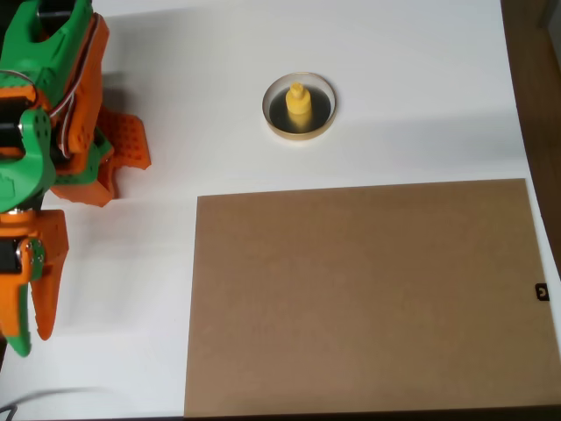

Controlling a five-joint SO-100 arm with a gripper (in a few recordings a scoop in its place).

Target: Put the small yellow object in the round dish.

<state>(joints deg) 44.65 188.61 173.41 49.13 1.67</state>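
Yellow object (298, 105) is being seen inside the round dish (299, 84), upper middle of the overhead view, standing upright with its knob toward the camera, so placement is judged done. At lower left, the gripper (31, 303) is being closed, grasping nothing, fingers nearly together.
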